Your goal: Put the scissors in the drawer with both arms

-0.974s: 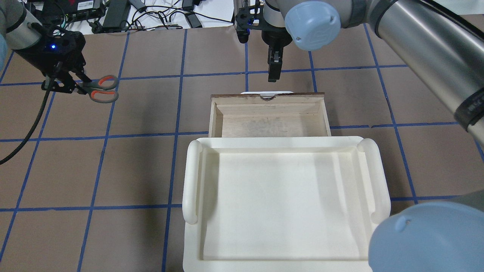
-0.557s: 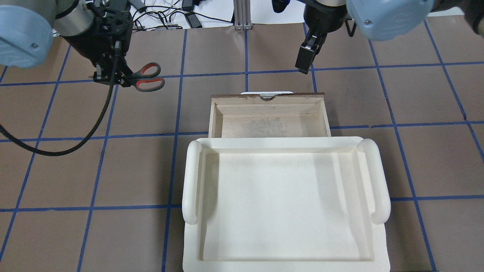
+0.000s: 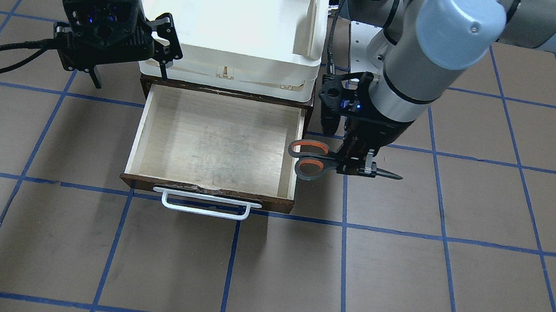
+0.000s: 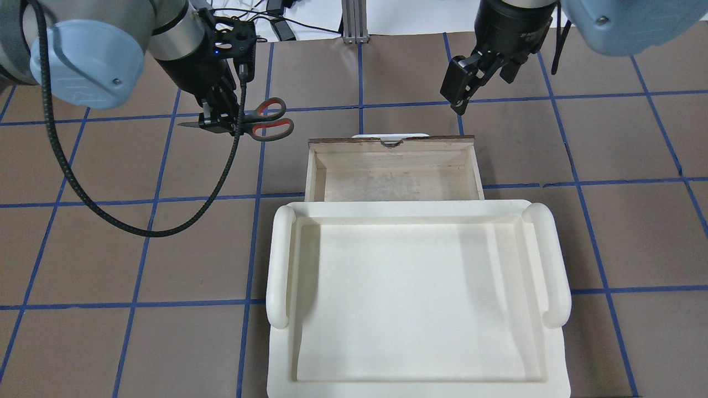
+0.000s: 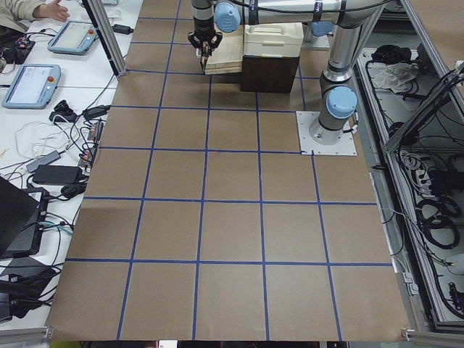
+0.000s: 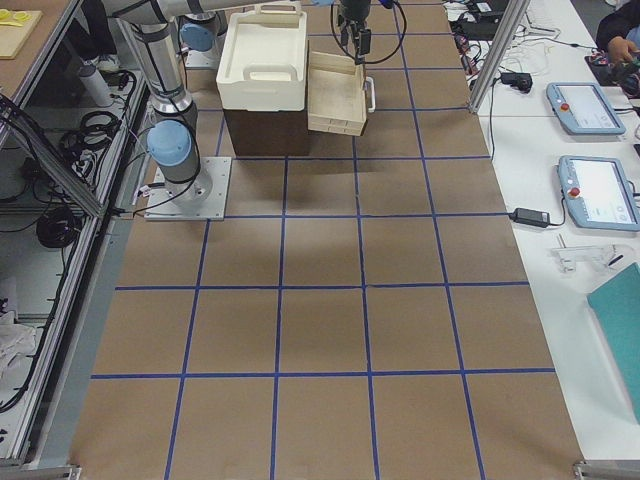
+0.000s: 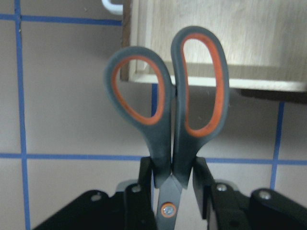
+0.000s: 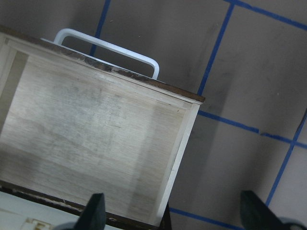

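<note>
Scissors (image 3: 321, 159) are held flat in the air by the left gripper (image 3: 356, 161). It is shut tight on the neck, between the loops and the red pin. The loops are pointed at the drawer (image 3: 139, 131) and sit just at its left wall. The blades are pointed away from it. The drawer is pulled open and nothing is seen inside it.

The right gripper (image 4: 481, 77) is spread wide and nothing is held in it. It hangs by the drawer's right side.

To do this step well, the scissors should be carried further right, until both loops and the blade tip are over the pale wood floor. Then they should be brought down low before they are let go, so that they are not dropped or bounced. The wall must not be bumped by the tip. The right gripper is best kept clear until then.

The table (image 3: 401, 282) is flat and brown, and it is marked with blue lines. A white tray (image 3: 318, 25) is set on top of the box behind the drawer. Past the far edge, desks with screens and cables are seen.
</note>
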